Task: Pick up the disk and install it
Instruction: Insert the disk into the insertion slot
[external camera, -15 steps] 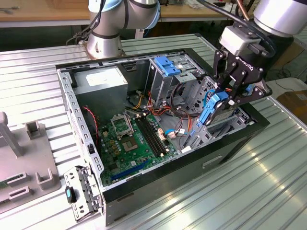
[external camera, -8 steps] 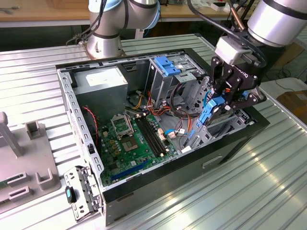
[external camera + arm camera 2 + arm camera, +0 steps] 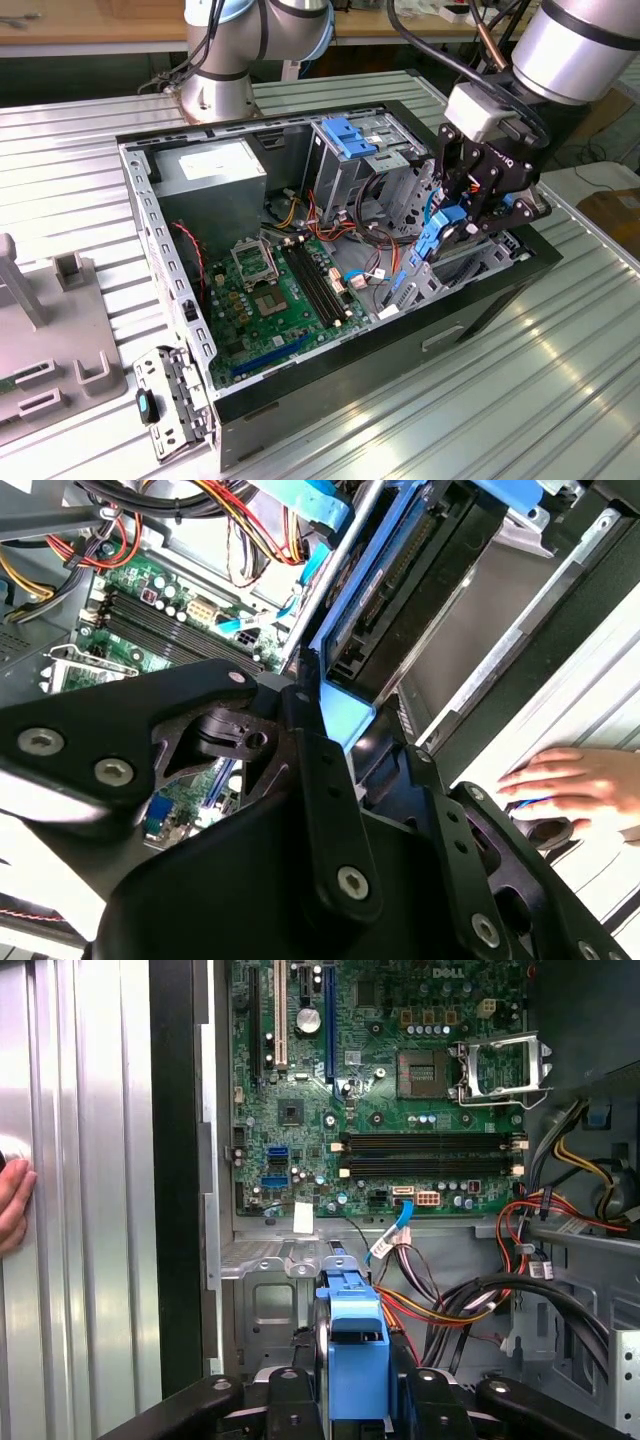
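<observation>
Inside the open computer case (image 3: 330, 378), the blue-framed disk (image 3: 355, 1360) is pinched on edge in the gripper (image 3: 458, 224), a metal bay (image 3: 414, 284) just below it. It is best kept square to the bay and eased in slowly, clear of cables (image 3: 500, 1295) beside the gripper.

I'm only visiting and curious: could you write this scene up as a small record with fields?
Setting: open computer case on a ribbed metal table
Gripper: shut on the disk
Disk position: tilted, at the case's end on the exterior view's right
Inside case: motherboard, drive cage
Person: a hand resting on the table beside the case
</observation>
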Robot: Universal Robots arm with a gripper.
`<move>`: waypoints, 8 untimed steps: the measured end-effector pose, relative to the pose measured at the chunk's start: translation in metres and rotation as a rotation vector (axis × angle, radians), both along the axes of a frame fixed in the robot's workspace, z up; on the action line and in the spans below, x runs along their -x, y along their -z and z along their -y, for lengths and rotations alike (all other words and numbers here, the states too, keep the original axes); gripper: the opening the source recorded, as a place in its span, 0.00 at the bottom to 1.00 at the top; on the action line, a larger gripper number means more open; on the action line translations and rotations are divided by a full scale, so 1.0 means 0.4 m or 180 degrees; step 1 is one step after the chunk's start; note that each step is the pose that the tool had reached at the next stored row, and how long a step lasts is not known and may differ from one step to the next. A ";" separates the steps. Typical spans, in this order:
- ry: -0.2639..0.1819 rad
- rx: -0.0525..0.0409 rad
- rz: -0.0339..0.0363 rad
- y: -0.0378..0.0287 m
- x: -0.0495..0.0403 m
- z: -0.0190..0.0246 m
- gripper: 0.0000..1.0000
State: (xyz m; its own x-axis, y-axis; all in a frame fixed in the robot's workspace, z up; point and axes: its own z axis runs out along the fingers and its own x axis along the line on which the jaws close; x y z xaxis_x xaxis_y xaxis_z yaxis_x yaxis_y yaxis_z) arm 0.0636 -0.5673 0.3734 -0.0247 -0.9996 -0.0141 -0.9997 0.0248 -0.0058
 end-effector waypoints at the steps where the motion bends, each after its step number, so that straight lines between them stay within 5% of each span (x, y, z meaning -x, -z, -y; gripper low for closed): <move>1: 0.0000 0.0000 0.0000 0.000 0.000 0.000 0.44; 2: 0.0000 0.0000 0.0000 0.000 0.000 0.000 0.50; 8: 0.0000 0.0000 0.0000 0.000 -0.004 0.000 0.50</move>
State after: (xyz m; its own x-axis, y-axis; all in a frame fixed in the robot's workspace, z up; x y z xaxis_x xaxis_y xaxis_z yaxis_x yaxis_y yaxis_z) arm 0.0653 -0.5673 0.3732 -0.0246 -0.9996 -0.0142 -0.9997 0.0247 -0.0058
